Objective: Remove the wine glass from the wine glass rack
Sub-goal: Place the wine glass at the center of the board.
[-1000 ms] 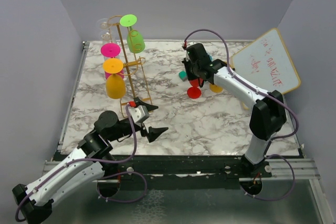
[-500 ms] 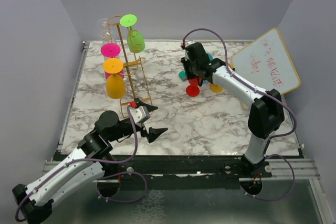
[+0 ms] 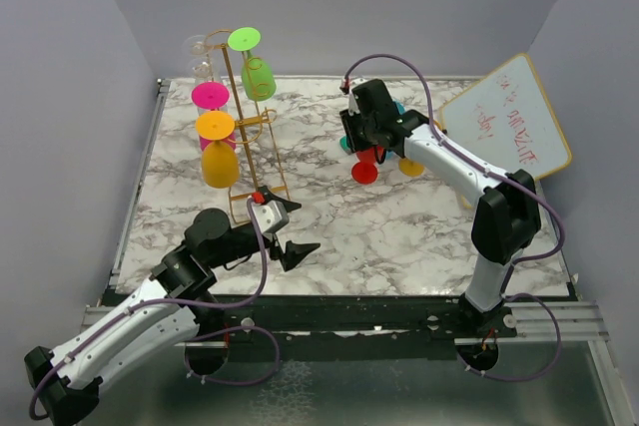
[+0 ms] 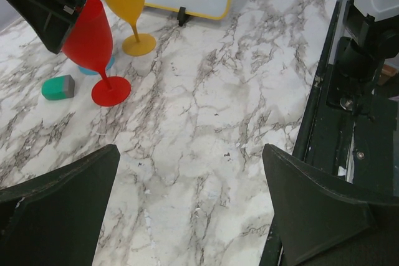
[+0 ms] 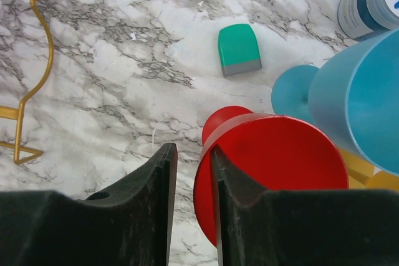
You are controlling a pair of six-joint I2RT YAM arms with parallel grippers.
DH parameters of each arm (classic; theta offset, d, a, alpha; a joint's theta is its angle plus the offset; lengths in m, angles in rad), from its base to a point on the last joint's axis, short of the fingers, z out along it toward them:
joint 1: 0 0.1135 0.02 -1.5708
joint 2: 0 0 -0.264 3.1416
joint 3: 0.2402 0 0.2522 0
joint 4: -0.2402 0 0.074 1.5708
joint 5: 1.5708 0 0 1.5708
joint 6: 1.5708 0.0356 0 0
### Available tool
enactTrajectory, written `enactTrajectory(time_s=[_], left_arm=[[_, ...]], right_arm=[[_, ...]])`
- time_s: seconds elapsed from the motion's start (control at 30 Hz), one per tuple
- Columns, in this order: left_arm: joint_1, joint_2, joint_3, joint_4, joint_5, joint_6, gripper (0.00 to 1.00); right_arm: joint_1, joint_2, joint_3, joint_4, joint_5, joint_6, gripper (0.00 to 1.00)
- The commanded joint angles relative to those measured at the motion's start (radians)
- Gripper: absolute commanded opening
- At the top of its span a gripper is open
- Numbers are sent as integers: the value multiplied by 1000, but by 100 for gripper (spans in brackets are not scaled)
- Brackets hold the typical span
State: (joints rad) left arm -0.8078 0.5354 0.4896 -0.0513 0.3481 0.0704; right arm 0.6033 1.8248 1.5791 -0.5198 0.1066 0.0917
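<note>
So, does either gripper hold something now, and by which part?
Left gripper: nothing. Right gripper: its parted fingers straddle the red wine glass rim, with a gap on one side, so it seems unclamped.

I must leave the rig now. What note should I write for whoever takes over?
Left gripper: wide open, empty, above the marble table.
Right gripper: jaws slightly apart around the rim of the red plastic wine glass.
Done: red glass is off the tall gold wire rack, its foot down at the table.
To do: release fully and withdraw. A green glass, a pink glass and an orange glass hang on the rack.
</note>
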Motion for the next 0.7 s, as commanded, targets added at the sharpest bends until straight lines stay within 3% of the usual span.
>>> enactTrajectory(time_s=[0.0,0.4,0.67], left_arm=[[2,-6,-7,-19,12,11,99],[2,-11,-9,-18,13,9,99],[1,-5,-9,-16,29,17,99]], right_arm=[[8,-24,46,-24,-79,-14,33],[8,-31,122,-94,-99,-39,48],[9,-100,131,-40,-159,11,60]])
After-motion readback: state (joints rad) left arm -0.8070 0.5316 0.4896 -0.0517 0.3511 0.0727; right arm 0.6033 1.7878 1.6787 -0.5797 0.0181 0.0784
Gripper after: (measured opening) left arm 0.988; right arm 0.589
